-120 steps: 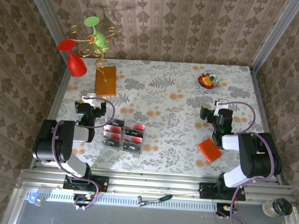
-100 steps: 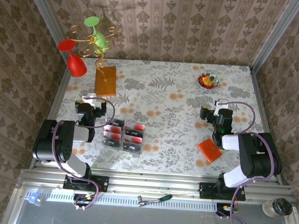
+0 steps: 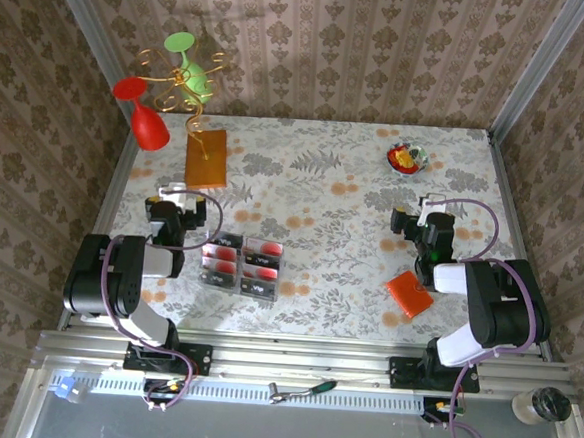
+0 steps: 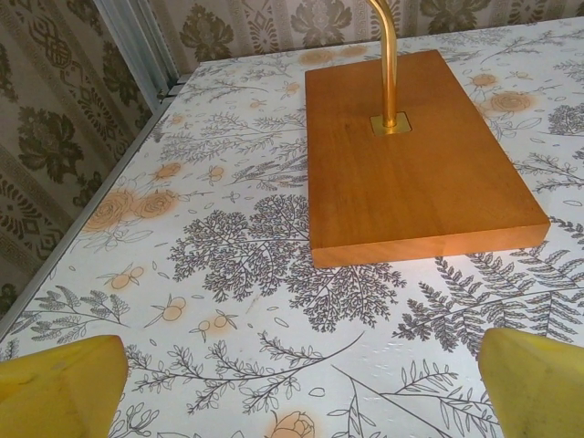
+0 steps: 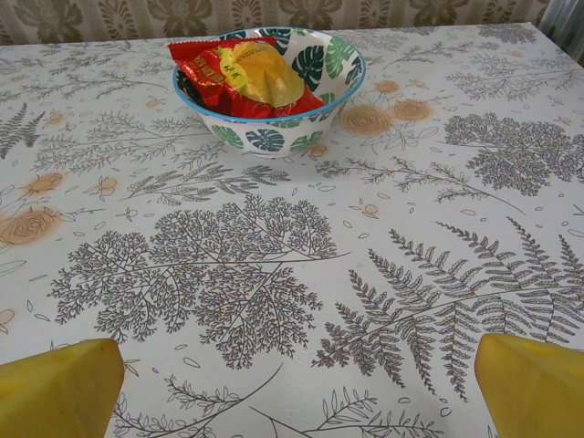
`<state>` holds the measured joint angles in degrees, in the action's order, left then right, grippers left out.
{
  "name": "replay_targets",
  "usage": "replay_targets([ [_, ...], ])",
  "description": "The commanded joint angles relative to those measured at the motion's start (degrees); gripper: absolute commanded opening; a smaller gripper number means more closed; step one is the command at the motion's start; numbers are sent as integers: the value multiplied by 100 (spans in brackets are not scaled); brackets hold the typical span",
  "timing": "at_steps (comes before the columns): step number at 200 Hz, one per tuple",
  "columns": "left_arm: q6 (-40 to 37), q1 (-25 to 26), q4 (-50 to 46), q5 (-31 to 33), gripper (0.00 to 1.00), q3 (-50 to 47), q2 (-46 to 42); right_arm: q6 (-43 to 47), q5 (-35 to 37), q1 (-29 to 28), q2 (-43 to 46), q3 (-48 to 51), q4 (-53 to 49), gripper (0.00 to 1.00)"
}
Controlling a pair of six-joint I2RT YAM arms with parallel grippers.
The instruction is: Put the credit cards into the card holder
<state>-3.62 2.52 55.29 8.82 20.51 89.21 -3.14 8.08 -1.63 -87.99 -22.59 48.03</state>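
The white marks on the cards read 'Vip' in the top view, but the print on the packets is too fine to make out. The cards lie near the front of the desk in two groups side by side, red and black faces up, just right of the left arm. The holder lies flat, orange side up, at the front right, beside the right arm and well apart from the cards. The one container is a leaf-patterned bowl with a blue rim, standing at the far right of the desk; it holds a red packet and a yellow packet. At the far left a wooden block lies flat, with a gold wire rising from a small brass plate in it; in the top view the wire carries a red glass and a green glass. The left hand is spread wide and holds nothing, its yellow fingertips at the bottom corners of the wrist view, facing the block. The right hand is likewise wide and holds nothing, facing the bowl. Compared with half a second ago, nothing on the desk has moved and both arms sit in the same pose.
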Motion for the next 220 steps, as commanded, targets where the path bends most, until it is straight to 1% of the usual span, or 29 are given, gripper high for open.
replay_targets([
  [1,111,-48,-122,-81,100,137,15,77,-113,-4,37,-77,84,100],
  [98,113,-42,-49,-81,100,88,-10,60,-184,30,43,-81,59,100],
  [108,142,-58,-157,-71,100,104,-108,80,-213,24,53,-83,69,100],
  [121,255,-138,-637,-54,100,235,-406,158,-231,-26,239,-216,-306,100],
  [136,487,-324,-1305,-107,100,390,-752,187,47,-130,498,-430,-893,100],
  [155,748,-599,-1758,-264,100,483,-1128,197,164,-174,782,-597,-1406,100],
  [169,916,-694,-2052,-186,100,567,-1439,60,357,-189,1163,-795,-2017,100],
  [179,1026,-717,-2392,-125,100,720,-1689,-232,538,-189,1321,-1051,-2622,100],
  [190,1207,-709,-3119,-100,100,1026,-1940,-641,789,-190,1483,-1333,-3181,100],
  [202,1513,-701,-4019,-105,100,1433,-2170,-1717,1244,-169,1644,-1628,-3866,100],
  [212,1889,-708,-4813,-93,100,1750,-2355,-2313,899,-43,1807,-1921,-4604,100],
  [220,2195,-714,-5390,-162,100,1943,-2503,-2489,445,2,1906,-2009,-4794,100],
])
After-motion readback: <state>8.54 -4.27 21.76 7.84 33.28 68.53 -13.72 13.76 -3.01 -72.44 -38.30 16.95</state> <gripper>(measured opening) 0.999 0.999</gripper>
